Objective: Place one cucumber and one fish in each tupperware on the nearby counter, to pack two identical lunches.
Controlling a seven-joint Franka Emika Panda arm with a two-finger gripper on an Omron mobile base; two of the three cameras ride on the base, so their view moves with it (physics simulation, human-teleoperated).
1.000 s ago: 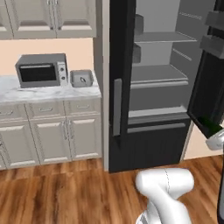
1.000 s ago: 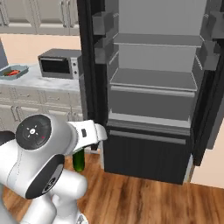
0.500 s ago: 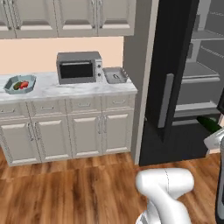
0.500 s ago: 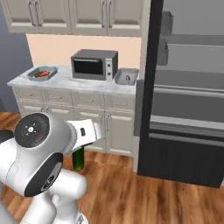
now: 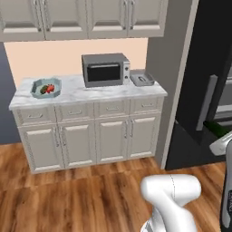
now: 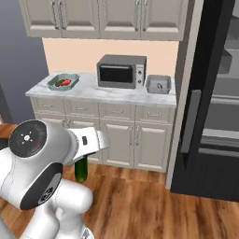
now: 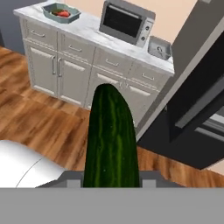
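**Cucumber in the grip, counter across the room**

Wood-plank flooring in warm brown fills the lower half of the left base view. Above it, at mid-frame, stands the counter (image 5: pixel 90 94), a white-grey marbled slab over beige panelled cabinets with slim metal handles. At its left end sits the octagonal pale teal tupperware (image 5: pixel 45 87) with red and dark green pieces inside. A boxy grey oven (image 5: pixel 105 69) with a dark glass door stands near the centre, and the grey tray (image 5: pixel 142 79) with a flared rim lies just beside it at the right end. A black fridge (image 5: pixel 206 81) with a long grey handle takes up the right side.

Seen from the right base view, the same counter (image 6: pixel 107 93) runs across the middle left, the teal tupperware (image 6: pixel 63 81) at upper left, the oven (image 6: pixel 121 71) next, the tray (image 6: pixel 158 84) at its right. Below the white arm, at lower left, a glossy dark green cucumber (image 6: pixel 81 169) hangs upright over the floor.

From the hand view, the cucumber (image 7: pixel 111 140) rises from the bottom centre, smooth, rounded at its tip, faintly streaked. The gripper (image 7: pixel 111 178) is closed around its lower end. Behind it the counter (image 7: pixel 94 33) crosses the top, the teal tupperware (image 7: pixel 61 12) at upper left and the tray (image 7: pixel 159 47) at right.
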